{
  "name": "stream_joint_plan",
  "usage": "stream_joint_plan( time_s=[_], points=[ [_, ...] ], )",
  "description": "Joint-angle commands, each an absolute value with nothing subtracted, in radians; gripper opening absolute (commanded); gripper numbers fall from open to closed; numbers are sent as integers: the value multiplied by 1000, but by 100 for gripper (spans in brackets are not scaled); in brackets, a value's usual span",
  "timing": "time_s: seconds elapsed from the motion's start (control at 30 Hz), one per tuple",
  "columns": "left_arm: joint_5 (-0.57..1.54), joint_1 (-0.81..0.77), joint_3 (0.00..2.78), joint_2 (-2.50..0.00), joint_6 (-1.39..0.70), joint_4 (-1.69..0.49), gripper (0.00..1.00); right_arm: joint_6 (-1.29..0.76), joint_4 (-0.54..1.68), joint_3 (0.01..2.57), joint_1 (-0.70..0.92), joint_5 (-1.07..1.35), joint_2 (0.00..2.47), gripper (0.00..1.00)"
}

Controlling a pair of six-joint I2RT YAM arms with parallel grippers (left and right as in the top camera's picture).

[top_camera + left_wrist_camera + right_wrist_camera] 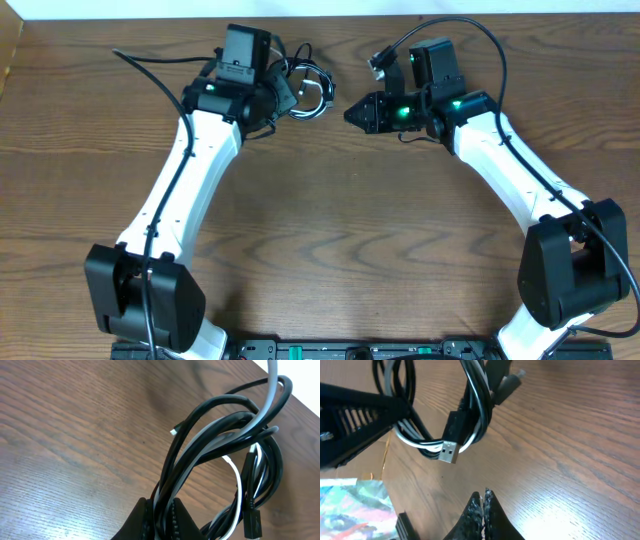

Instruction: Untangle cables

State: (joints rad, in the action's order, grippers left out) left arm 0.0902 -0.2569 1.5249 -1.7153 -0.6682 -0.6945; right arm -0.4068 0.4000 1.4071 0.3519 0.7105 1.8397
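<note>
Overhead check: where are the cables (312, 90)? — Trainee

At the far middle of the tabletop (330, 250), bunched at the left claw (290, 98). The right claw (352, 113) points at them from just beside and does not touch them. — Instructor

Claw states? — Trainee

Left claw: clamped on the cables. The left wrist view shows several strands running down between its fingers. Right claw: fingers together, holding nothing. — Instructor

Procedure for the step in hand? — Trainee

Judged step: take one free end and draw it out of the loops.
1. Part the right claw before closing in.
2. Target the USB plug (448, 453), which hangs lowest and outermost.
3. Grip the cord just behind the plug, one strand only.
4. Pull away from the left claw slowly. Stop if the loops tighten.
5. Use the clamped left claw as the anchor. — Instructor

Which view serves which check? — Trainee

The right wrist view best shows the plug, and the bundle apparently hanging clear of the tabletop. The left wrist view best shows how the white cable (236, 477) threads among the black cables (220, 415). Overhead shows the bundle only small, but also how the two arms are spaced. — Instructor
</note>
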Motion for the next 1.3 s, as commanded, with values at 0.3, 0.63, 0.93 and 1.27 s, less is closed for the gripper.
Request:
stream_joint_plan(
  time_s=[0.3,0.63,0.93,1.27],
  points=[
    [32,-350,1522,-1721,-713,-682,7,-453,400,1422,355,690,1844,1],
    [33,-379,1491,-1725,-684,-683,7,-456,393,1422,355,690,1844,1],
    [33,-439,1488,-1731,-621,-682,7,-456,393,1422,355,682,1844,1],
    [339,-456,1488,-1730,-622,-682,7,-456,413,1421,355,608,1844,1]
  ],
)
